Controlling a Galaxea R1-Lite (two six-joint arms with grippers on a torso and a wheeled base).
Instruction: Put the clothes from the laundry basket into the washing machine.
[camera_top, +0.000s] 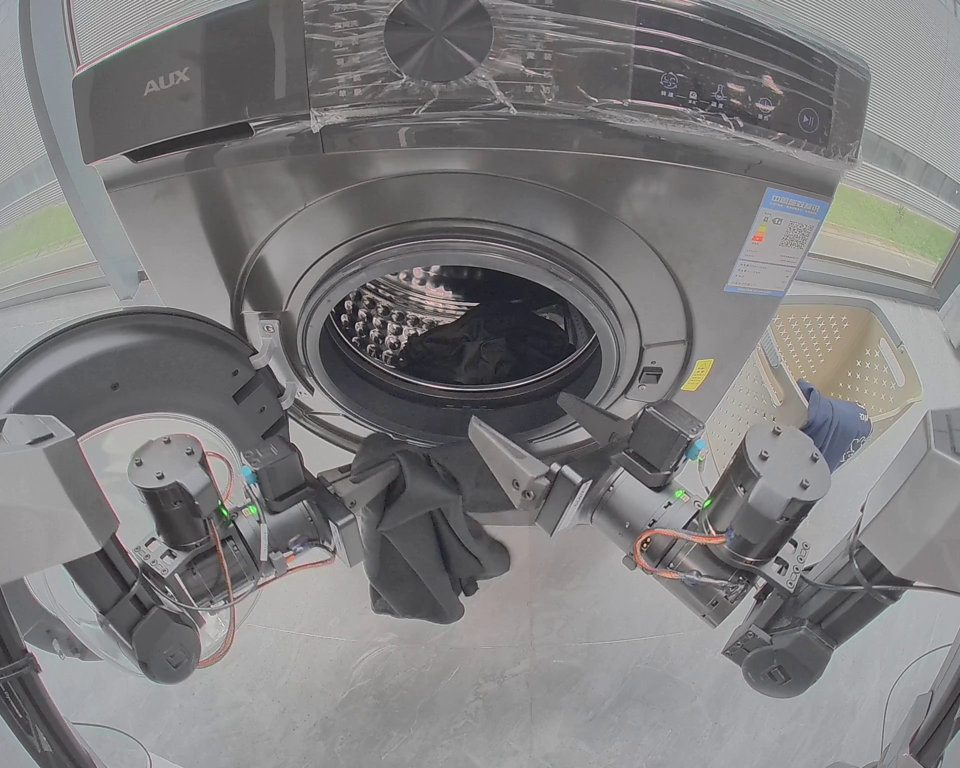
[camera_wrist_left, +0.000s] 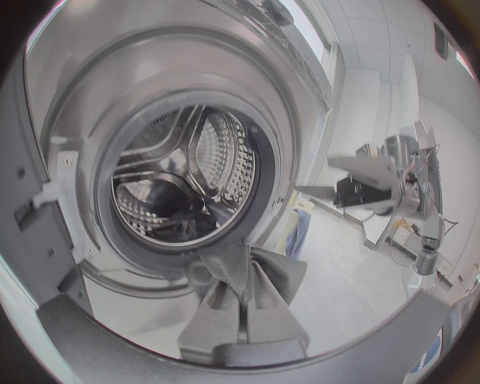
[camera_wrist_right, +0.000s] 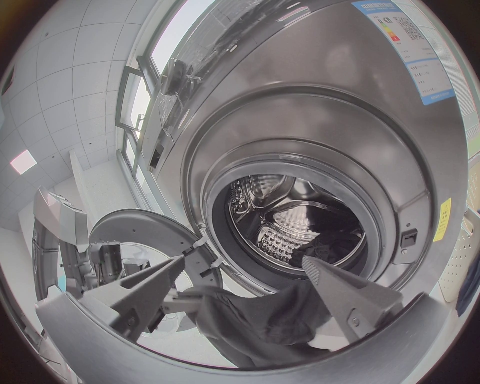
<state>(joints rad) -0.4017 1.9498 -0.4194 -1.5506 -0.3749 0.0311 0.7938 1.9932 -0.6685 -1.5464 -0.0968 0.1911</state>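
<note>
The washing machine (camera_top: 500, 200) stands with its round opening uncovered, and dark clothes (camera_top: 490, 345) lie in the drum (camera_wrist_left: 175, 185). My left gripper (camera_top: 355, 490) is shut on a dark grey garment (camera_top: 425, 530) that hangs just below the opening's lower rim; the wrist view shows the cloth (camera_wrist_left: 250, 270) bunched between the left gripper's (camera_wrist_left: 243, 300) jaws. My right gripper (camera_top: 550, 435) is open beside the garment, just in front of the lower rim, holding nothing. In its own view the right gripper (camera_wrist_right: 242, 260) straddles the garment (camera_wrist_right: 265, 320).
The machine's door (camera_top: 130, 370) is swung open at the left, close behind my left arm. A beige laundry basket (camera_top: 850, 350) leans at the machine's right side with a blue garment (camera_top: 835, 425) over its edge. Bare grey floor (camera_top: 560, 680) lies below.
</note>
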